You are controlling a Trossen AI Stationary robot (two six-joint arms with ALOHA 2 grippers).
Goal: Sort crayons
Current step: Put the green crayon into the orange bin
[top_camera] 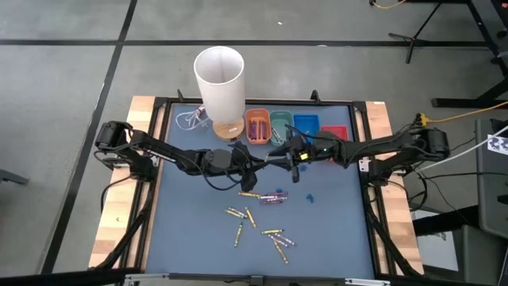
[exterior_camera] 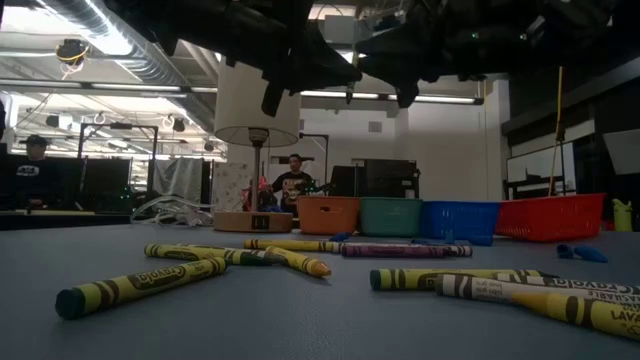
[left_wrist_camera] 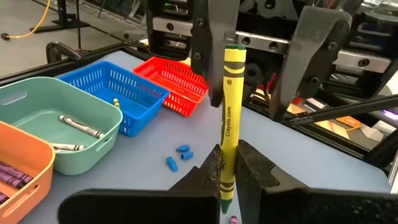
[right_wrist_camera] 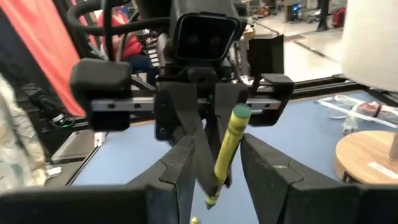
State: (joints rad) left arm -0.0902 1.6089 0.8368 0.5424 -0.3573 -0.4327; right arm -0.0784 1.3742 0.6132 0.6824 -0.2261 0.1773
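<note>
yellow crayon point(left_wrist_camera: 227, 130) upright, clamped in left pincer point(left_wrist_camera: 227, 171) | right pincer point(right_wrist_camera: 214, 163) apart around it, mid-table

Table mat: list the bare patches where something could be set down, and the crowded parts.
Bare: the blue mat left of the loose crayons, and the right side below the blue bits. Crowded: the back edge, with the lamp, orange tray, teal tray, blue basket and red basket, and mid-table, where both arms meet.
</note>
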